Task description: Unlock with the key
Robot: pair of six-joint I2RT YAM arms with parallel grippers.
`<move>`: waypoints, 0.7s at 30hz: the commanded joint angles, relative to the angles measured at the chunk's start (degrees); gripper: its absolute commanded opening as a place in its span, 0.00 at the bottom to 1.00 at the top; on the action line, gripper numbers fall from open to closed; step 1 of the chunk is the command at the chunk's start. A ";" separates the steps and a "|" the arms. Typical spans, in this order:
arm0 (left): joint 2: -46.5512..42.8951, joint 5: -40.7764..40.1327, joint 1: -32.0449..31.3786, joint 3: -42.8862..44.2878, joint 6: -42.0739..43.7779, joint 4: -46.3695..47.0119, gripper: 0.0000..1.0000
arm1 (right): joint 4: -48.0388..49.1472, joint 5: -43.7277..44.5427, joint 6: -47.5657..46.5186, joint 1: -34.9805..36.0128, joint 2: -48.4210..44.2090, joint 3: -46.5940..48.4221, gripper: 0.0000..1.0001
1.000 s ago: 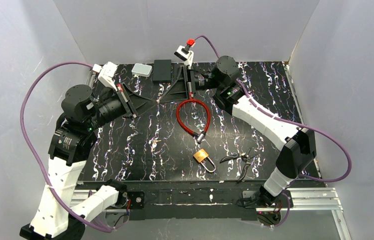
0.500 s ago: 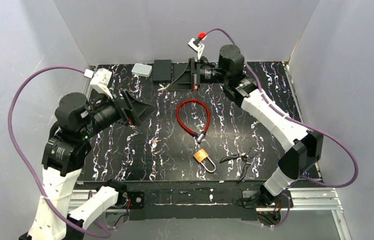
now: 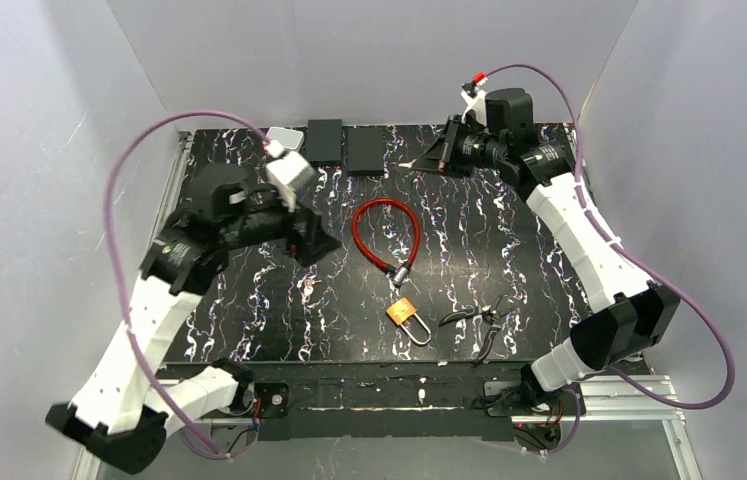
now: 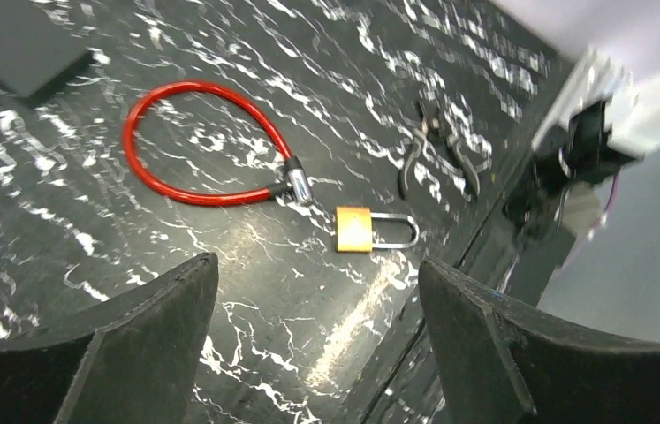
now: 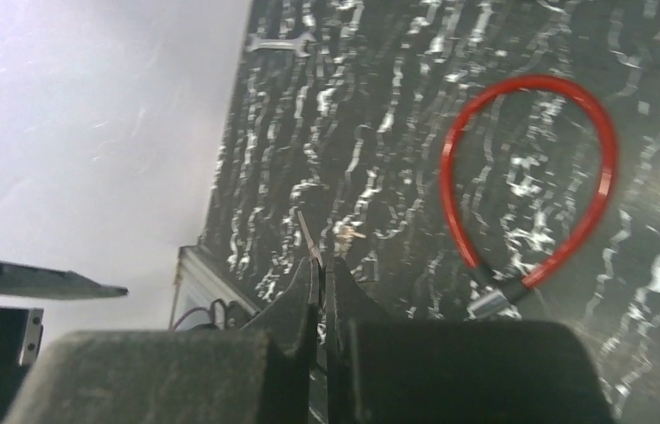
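Has swung the left gripper in from the left toward mid-table, jaws spread wide, empty. Has pulled the right gripper back to the far right, clamped tight. Leaves the red cable lock at centre and the brass padlock just near of it, untouched. Pinches a thin metal blade, likely the key, on the right; nothing inserted yet.
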 commanded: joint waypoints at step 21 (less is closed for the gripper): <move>32.64 -6.08 -32.34 -3.89 60.40 -4.66 0.89 | -13.65 7.58 -5.05 -4.16 -7.69 -0.22 0.01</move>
